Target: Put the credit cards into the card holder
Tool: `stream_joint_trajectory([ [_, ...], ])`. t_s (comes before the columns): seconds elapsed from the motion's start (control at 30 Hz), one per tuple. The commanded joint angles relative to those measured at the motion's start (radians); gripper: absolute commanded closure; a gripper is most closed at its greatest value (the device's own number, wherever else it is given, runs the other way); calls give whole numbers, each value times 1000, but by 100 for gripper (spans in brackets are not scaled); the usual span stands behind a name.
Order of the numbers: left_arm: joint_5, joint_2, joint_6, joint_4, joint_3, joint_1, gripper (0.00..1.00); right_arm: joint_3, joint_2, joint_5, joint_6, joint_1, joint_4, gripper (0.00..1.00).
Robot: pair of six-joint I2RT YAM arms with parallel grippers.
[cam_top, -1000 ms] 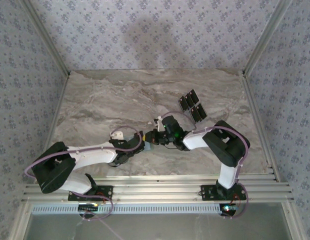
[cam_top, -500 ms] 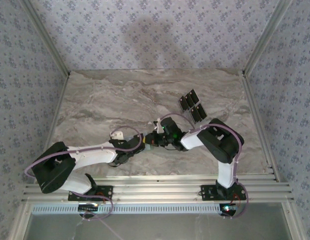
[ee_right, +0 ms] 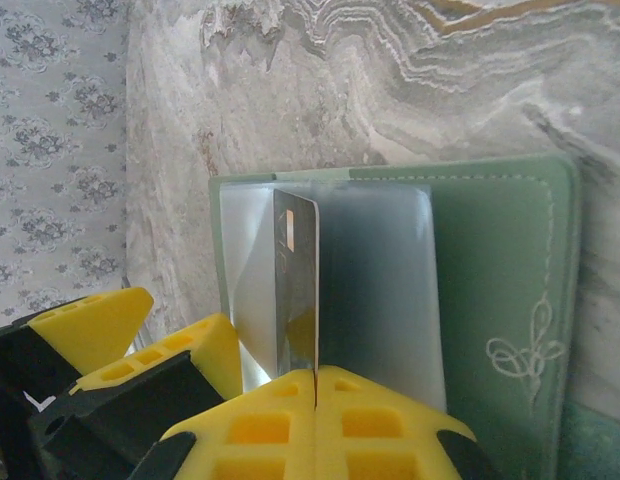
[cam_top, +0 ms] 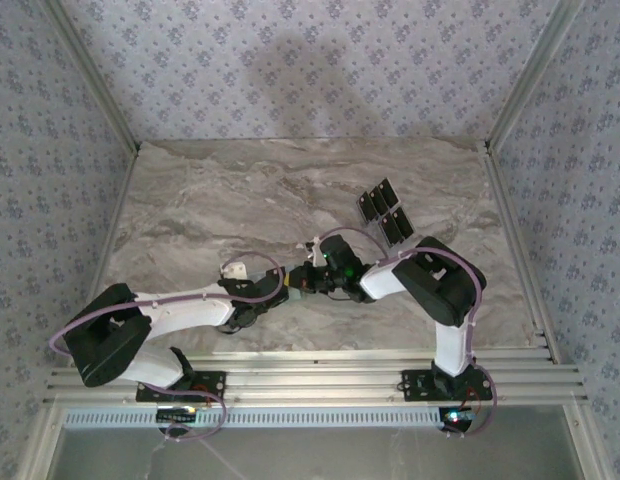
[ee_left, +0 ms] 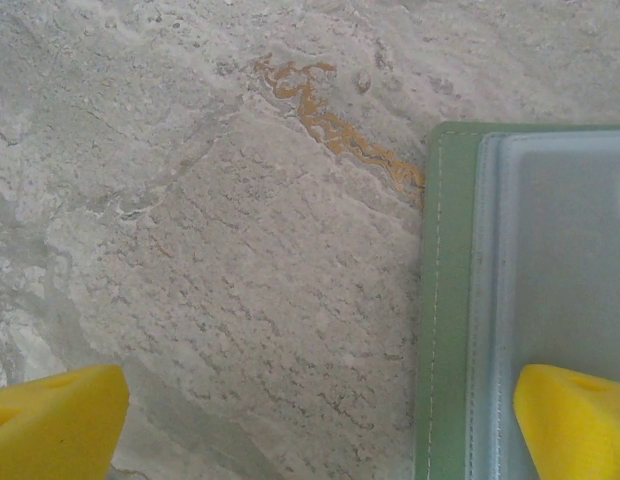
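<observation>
**Left pincer.** The left pincer (ee_left: pixel 310 430) is found with its jaws set wide, and nothing is held between them. One yellow fingertip (ee_left: pixel 52 420) is seen over the bare marbled surface (ee_left: pixel 220 230). The other is positioned above the clear sleeve of the card holder (ee_left: pixel 445 300), whose stitched green border runs just inside that fingertip. Contact between fingertip and sleeve cannot be confirmed.

**Card holder.** The card holder is laid flat on the surface, directly between the two pincers, which are brought close together.

**Right pincer.** The right pincer (ee_right: pixel 315 385) is found closed tight on one credit card (ee_right: pixel 296 270). The card is gripped by its near edge and held upright on edge, straight ahead of the pincer and over the clear sleeve. Whether its far edge is entered into a pocket cannot be told. The green cover, marked with a stitched flourish, is seen just to the right of this pincer in its wrist view.

**Remaining credit cards.** The remaining credit cards (cam_top: pixel 384 212) are noted as a small dark cluster lying on the surface. They are placed beyond the right pincer and to its right, apart from the holder.
</observation>
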Motion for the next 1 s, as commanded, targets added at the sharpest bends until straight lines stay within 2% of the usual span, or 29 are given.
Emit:
stream_joint_trajectory([
  [0.0, 13, 18, -2, -77, -26, 0, 1, 24, 28, -4, 5, 16, 0, 100],
  [0.23, 11, 14, -4, -55, -25, 0, 1, 25, 39, 2, 6, 25, 0, 100],
  [0.4, -35, -43, -32, -135, -5, 10, 0, 12, 37, 8, 6, 19, -3, 100],
  [0.67, -41, -177, -21, -171, -23, 144, 0, 2, 31, 8, 4, 10, -13, 100],
  [0.97, 10, -103, 4, -110, -37, 185, 0, 30, 42, -14, -2, 10, -50, 100],
])
